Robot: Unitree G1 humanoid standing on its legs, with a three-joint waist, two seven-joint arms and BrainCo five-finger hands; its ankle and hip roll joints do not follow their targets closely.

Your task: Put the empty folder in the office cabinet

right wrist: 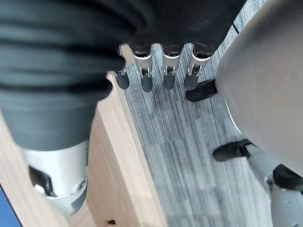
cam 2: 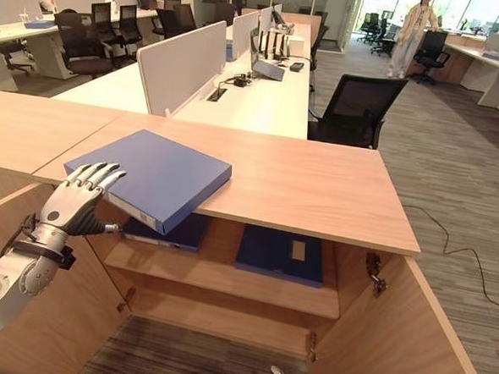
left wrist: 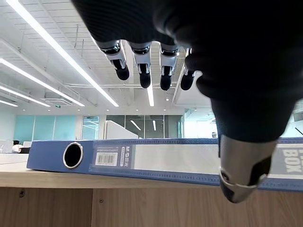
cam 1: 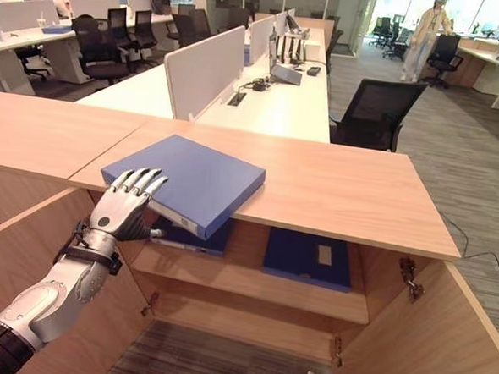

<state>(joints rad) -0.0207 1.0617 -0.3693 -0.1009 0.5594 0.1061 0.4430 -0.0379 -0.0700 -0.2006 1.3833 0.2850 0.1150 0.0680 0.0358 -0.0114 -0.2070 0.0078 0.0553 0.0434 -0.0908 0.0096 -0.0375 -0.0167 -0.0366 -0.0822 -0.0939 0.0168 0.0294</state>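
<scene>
While two folders (cam 1: 307, 257) lie shelved, left hand (cam 1: 123, 205) fingers hover straight above one folder (cam 1: 191, 179).

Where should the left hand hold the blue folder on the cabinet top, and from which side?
Grip the blue folder at its near corner, which overhangs the front edge of the cabinet top. Come from the front: the left hand already has straight fingers over the near edge, left of that corner, so its thumb can probably close underneath.

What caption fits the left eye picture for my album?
Robot's left hand hovers open over a flat blue folder overhanging the wooden cabinet top.
</scene>
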